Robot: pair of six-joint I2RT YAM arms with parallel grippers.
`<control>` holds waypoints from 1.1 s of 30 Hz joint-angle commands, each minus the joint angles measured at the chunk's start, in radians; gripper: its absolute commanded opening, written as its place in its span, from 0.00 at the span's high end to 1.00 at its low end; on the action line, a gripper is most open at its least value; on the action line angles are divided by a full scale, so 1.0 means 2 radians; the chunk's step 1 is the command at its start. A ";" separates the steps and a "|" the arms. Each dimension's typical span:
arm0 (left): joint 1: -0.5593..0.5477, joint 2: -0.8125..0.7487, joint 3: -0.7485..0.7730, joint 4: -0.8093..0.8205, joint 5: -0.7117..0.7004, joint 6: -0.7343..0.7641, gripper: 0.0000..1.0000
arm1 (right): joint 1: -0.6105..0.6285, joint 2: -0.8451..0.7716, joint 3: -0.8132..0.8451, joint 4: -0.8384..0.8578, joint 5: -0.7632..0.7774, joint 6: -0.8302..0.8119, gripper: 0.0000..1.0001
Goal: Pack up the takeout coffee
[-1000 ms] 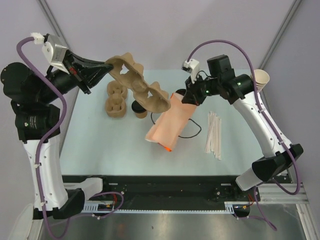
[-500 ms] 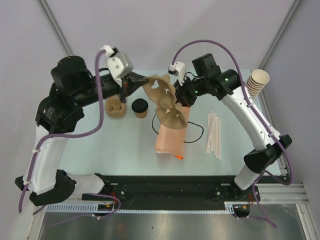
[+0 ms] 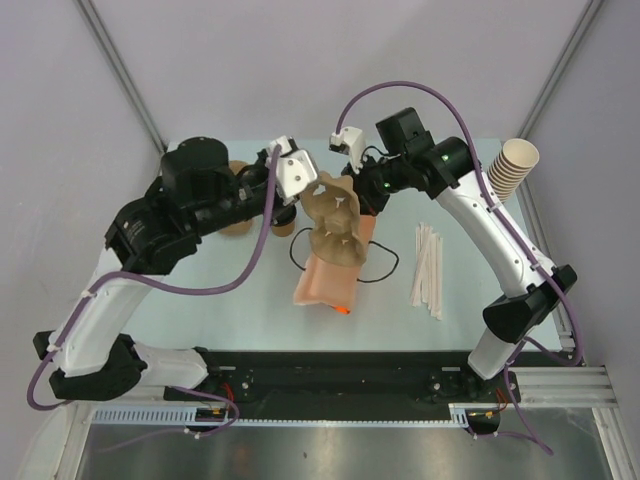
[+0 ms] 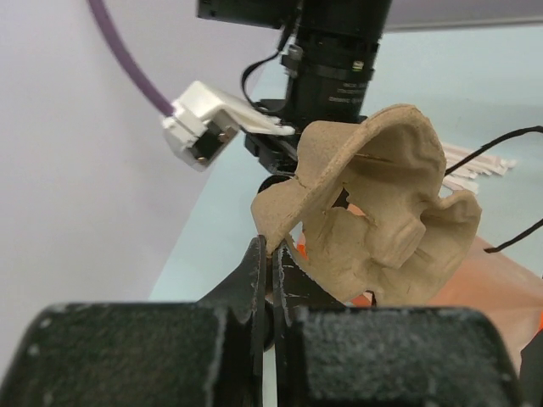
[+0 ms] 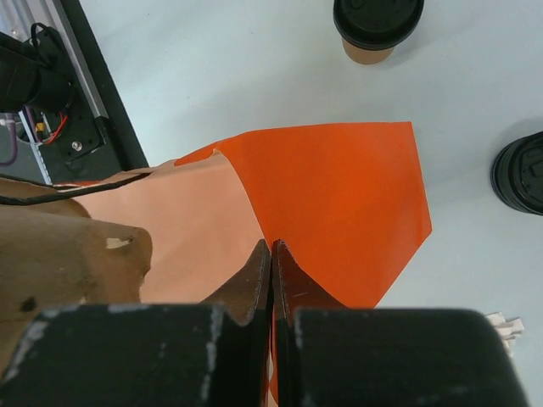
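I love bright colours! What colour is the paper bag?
Orange. The bag shows best in the right wrist view.

The takeout coffee (image 5: 377,30) is seen as a small brown paper cup closed by a round black plastic lid. The lid is seated fully on the rim, and its raised edge and sunken centre can be made out. The cup is stood upright on the pale worktop (image 5: 212,68), untouched and free on all sides. It is placed in the far half of the worktop, somewhat left of the middle, well apart from every edge and corner. In the overhead view it is partly hidden.
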 commanded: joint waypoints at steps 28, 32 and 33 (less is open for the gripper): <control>-0.094 -0.040 -0.059 0.040 -0.175 0.161 1.00 | 0.003 0.006 0.019 0.000 -0.036 -0.027 1.00; -0.094 -0.047 -0.086 0.036 -0.166 0.156 1.00 | 0.002 0.011 0.025 0.002 -0.039 -0.023 1.00; -0.095 -0.049 -0.098 0.037 -0.159 0.150 1.00 | 0.002 0.011 0.024 0.002 -0.040 -0.022 1.00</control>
